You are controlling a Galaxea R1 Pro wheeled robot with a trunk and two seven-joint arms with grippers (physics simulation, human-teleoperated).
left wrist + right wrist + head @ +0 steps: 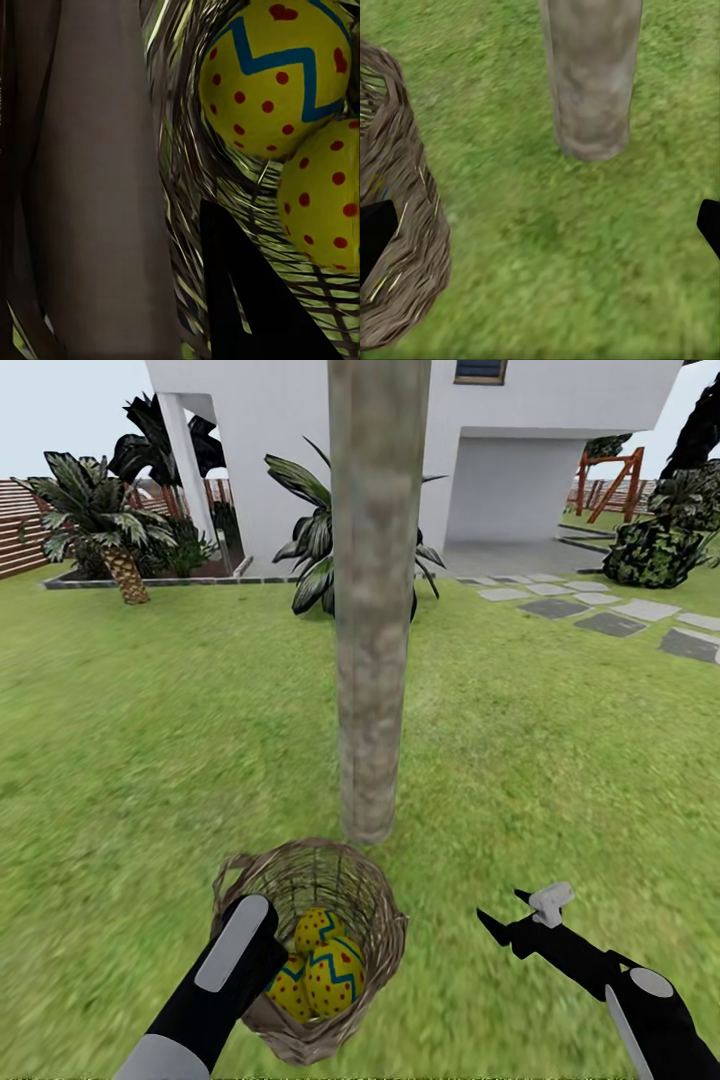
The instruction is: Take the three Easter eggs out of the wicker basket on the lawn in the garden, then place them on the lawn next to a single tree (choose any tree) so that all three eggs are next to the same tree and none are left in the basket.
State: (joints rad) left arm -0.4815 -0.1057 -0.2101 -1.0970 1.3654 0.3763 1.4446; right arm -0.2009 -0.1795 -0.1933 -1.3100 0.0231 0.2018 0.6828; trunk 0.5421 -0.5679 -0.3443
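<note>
While the left arm reaches into the basket (305, 880), its fingers (247, 300) grip its side; left gripper (161, 247) state: closed on the basket. Three eggs (322, 965) in the basket, just beside those fingers; the left wrist camera has two of them close up, touching each other. Basket is tilted, hanging from the left gripper above the lawn (150, 760).

Right gripper (520, 915) hovers over the grass, fingers (371, 236) spread wide apart, nothing between them. Basket is just beside one right finger, not touching as far as I can see.

Beyond both grippers: tree trunk (375, 600), base near the basket's far rim. Further out: palms (100, 520), stone path (590, 610), white house (540, 450), red playset (610, 480), fence (20, 525).
</note>
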